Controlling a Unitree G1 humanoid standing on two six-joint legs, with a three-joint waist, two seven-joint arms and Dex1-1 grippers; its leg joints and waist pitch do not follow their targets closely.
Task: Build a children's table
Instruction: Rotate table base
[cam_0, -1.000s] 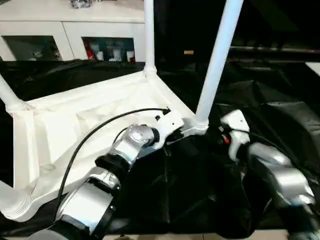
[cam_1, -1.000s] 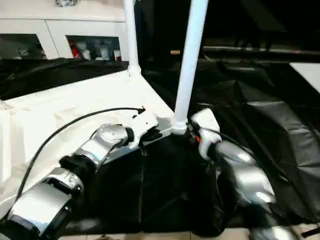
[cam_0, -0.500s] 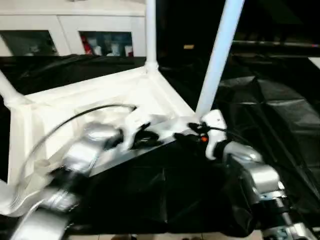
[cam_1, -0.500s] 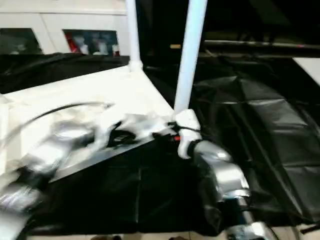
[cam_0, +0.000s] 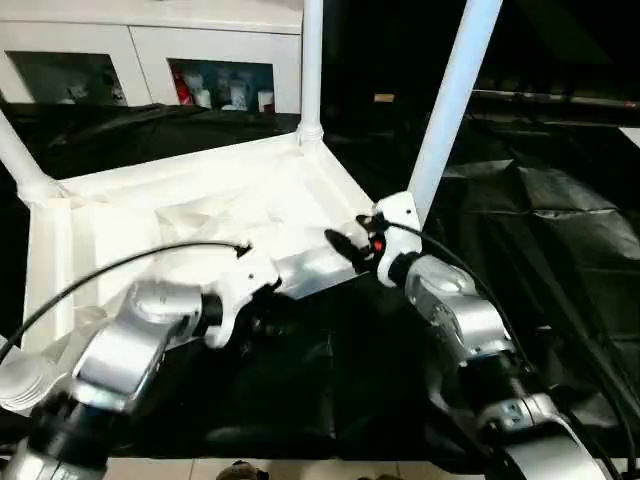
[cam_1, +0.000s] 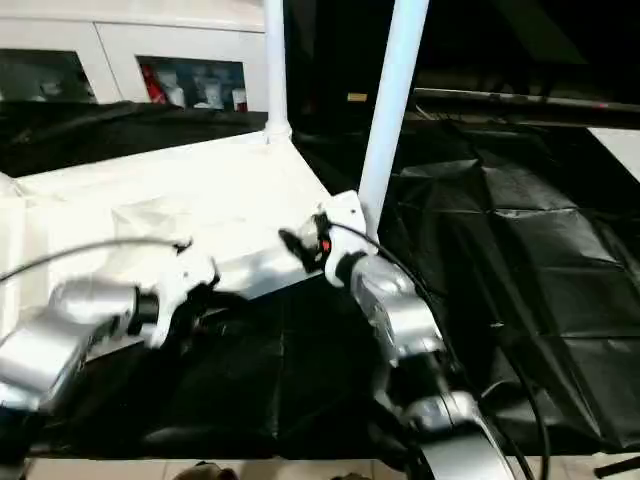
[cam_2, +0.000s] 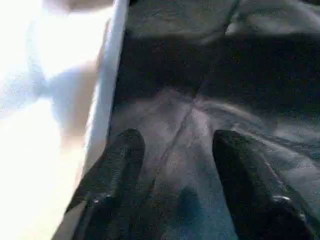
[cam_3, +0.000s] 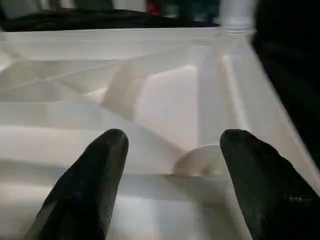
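Note:
The children's table (cam_0: 170, 215) lies upside down on the black-covered work table, its ribbed underside facing up. White legs stand in its corner sockets: a far one (cam_0: 311, 60), a near right one (cam_0: 455, 95) and a left one (cam_0: 18, 160). My left gripper (cam_2: 172, 145) is open over black cloth just beside the table's near edge, with nothing between its fingers (cam_2: 125, 155). My right gripper (cam_3: 172, 145) is open above the underside by the near right corner, its black fingers (cam_0: 340, 245) pointing inward beside the near right leg's base.
A white glass-door cabinet (cam_0: 150, 60) stands behind. Wrinkled black cover (cam_0: 560, 220) spreads to the right and front. A black cable (cam_0: 100, 275) arches from my left forearm over the table top. A fourth leg end (cam_0: 20, 380) sits at the near left corner.
My left gripper has let go of the table's near edge, opened and drawn back to the left. My right gripper has swung left, from beside the leg's base to over the underside.

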